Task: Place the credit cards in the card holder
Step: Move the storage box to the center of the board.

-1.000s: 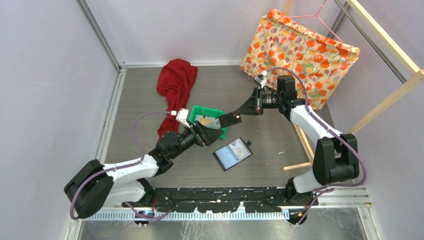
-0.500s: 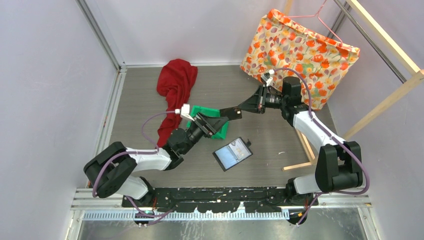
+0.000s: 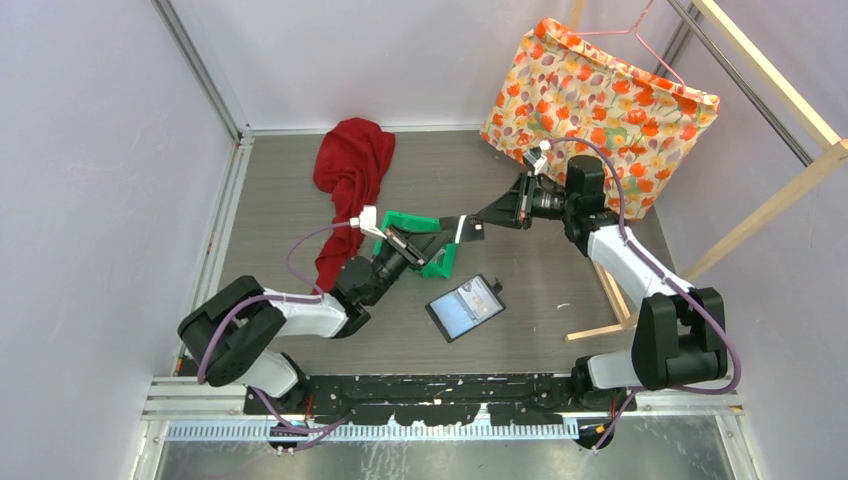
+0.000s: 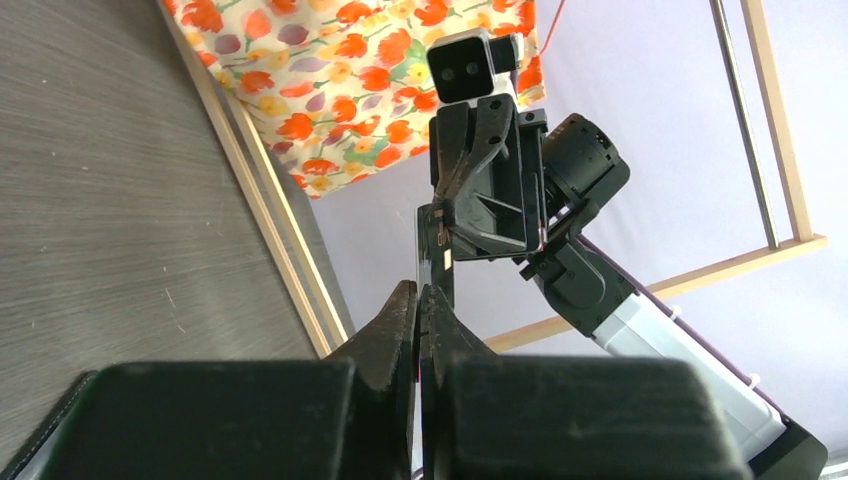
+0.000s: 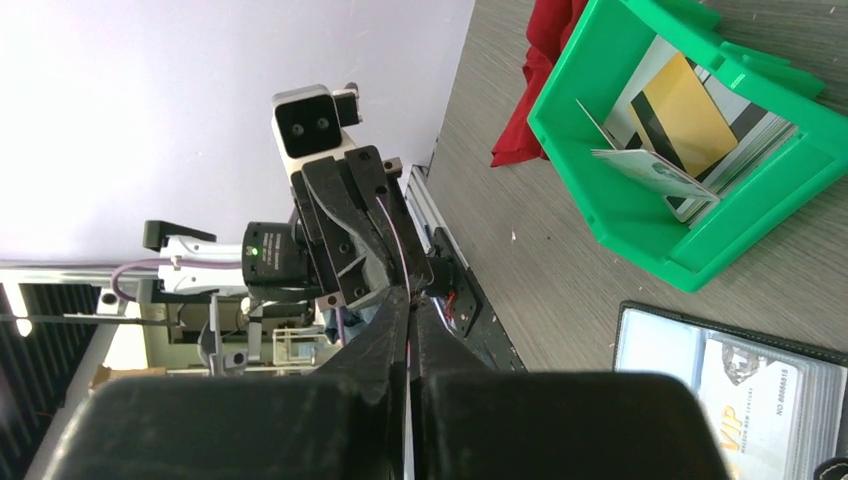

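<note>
One credit card (image 3: pixel 462 230) is held flat above the table, over the green bin's right side. My left gripper (image 3: pixel 443 238) is shut on its near end, and in the left wrist view (image 4: pixel 418 296) the thin card (image 4: pixel 440 272) runs up from the jaws. My right gripper (image 3: pixel 470 227) pinches the far end, with jaws (image 5: pixel 410 300) closed on the thin edge. More credit cards lie in the green bin (image 5: pixel 620 205): a yellow one (image 5: pixel 682 112) and a white one (image 5: pixel 648 170). The black card holder (image 3: pixel 465 307) (image 5: pixel 735 385) lies open on the table.
A red cloth (image 3: pixel 350 170) lies behind the green bin (image 3: pixel 402 221). A floral bag (image 3: pixel 600 95) stands at the back right beside a wooden frame (image 3: pixel 770 195). Walls close in on the left and at the back.
My left gripper reached forward over the bin and shut on the card that the right gripper holds out. The right arm shifted only a little with the card.
</note>
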